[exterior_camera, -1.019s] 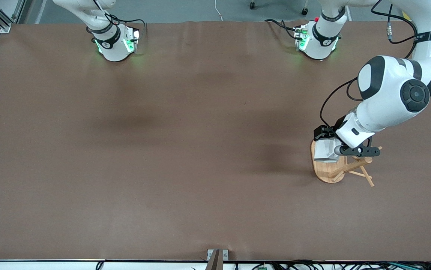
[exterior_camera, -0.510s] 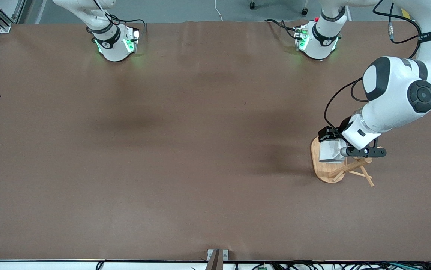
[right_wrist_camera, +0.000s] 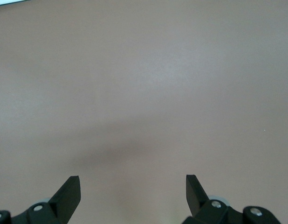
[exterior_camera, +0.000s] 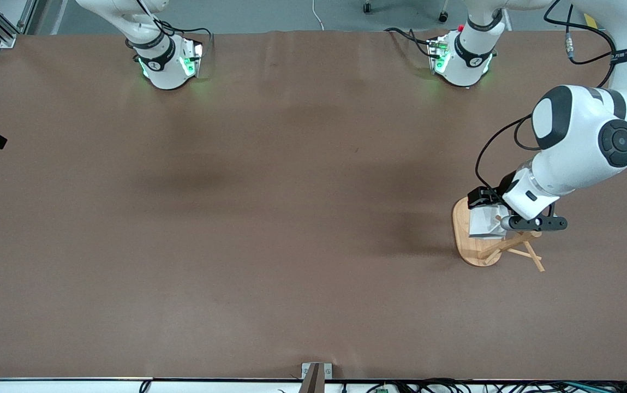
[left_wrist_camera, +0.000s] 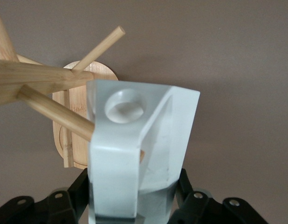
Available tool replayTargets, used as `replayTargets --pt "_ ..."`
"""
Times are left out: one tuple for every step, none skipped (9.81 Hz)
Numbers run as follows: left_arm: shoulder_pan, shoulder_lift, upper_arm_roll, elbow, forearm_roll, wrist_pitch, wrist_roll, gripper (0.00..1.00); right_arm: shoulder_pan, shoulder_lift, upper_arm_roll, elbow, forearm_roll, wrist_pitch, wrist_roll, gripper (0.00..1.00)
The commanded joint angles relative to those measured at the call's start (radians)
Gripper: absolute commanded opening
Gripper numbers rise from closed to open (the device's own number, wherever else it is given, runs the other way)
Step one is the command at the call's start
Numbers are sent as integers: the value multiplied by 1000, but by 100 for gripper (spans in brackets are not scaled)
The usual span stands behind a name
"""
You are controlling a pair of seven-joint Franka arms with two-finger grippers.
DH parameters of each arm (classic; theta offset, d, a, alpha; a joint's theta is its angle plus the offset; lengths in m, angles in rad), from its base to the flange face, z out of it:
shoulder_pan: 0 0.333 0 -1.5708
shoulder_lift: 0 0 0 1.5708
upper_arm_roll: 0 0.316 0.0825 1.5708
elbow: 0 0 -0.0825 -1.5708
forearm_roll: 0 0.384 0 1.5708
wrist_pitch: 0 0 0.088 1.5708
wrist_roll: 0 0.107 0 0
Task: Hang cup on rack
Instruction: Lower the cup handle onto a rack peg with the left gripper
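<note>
Left gripper point(exterior_camera: 481, 201) over the rack point(exterior_camera: 474, 248), near the tabletop point(exterior_camera: 269, 218) edge at the left arm's end, fingers pinching the cup point(left_wrist_camera: 134, 149); one peg point(left_wrist_camera: 55, 113) through the cup's handle, its tip showing beyond. Right gripper point(right_wrist_camera: 133, 192) waiting over bare tabletop, fingers spread.
</note>
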Motion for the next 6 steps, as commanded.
replayTargets --pt "0 22 6 -16 -10 23 27 10 5 -1 -2 1 0 -2 6 100" --pt "0 22 14 -16 -9 24 29 13 3 -1 -2 -1 0 0 6 100" --pt "0 24 17 -16 -9 24 29 15 2 -1 -2 -1 0 0 4 100" --pt "0 25 20 -16 -9 24 29 25 1 -1 -2 -1 0 -3 3 100" --pt "0 27 18 -15 -9 24 29 70 3 -1 -2 -1 1 -5 2 100" --pt "0 28 20 -13 -16 24 27 100 3 -1 -2 -1 0 -2 2 100"
